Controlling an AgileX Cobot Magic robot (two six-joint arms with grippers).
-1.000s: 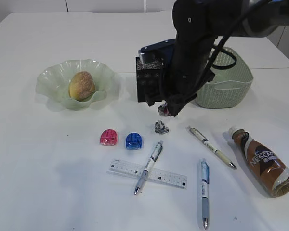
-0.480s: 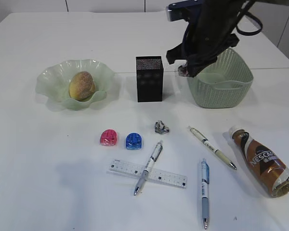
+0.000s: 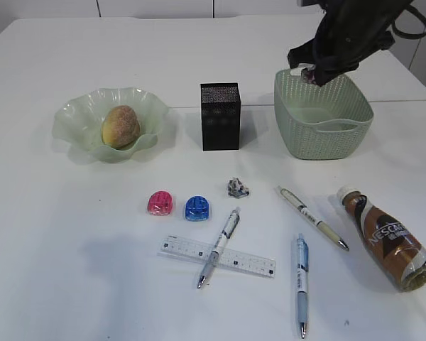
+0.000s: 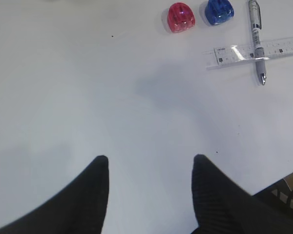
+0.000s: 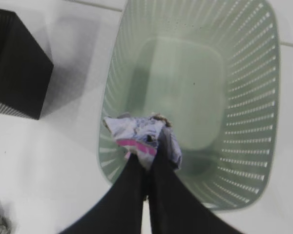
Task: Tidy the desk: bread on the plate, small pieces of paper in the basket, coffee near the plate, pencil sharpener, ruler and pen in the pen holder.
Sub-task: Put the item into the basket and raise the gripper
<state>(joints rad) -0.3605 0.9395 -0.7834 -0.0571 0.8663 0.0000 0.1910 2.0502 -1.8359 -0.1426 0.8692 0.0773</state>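
Right claw (image 5: pixel 147 163): pressed together on a crumpled paper scrap (image 5: pixel 139 136), pinching it by one edge above the near-left rim of the basket (image 5: pixel 263 122).
Paper scrap in the claw: looks feather-light and soft; a pinch on any fold will do, and I'd expect it to drop the moment the claw spreads, unless a crease catches on a finger.
Basket: pale green, at the far right of the surface (image 3: pixel 71 234), nothing visible inside from the wrist view.
Left claw (image 4: pixel 150 168): spread and holding nothing, hovering over bare surface at the near left.
Second paper ball (image 3: pixel 237 187): lying mid-surface, near the black pen holder (image 3: pixel 220 116); small and squashy, best taken from straight above across its widest part.
Bread (image 3: pixel 121 126): already sitting in the green plate (image 3: pixel 74 121) at the far left.
Coffee bottle (image 3: pixel 389 239): on its side at the near right, well apart from the plate; smooth, round, probably the heaviest item, so grip across the body.
Sharpeners: red (image 3: pixel 160 203) and blue (image 3: pixel 197 207), side by side; hard and slick-looking.
Ruler (image 3: pixel 184 249): flat, thin, with a pen (image 3: pixel 219 246) lying across it; hard to get under.
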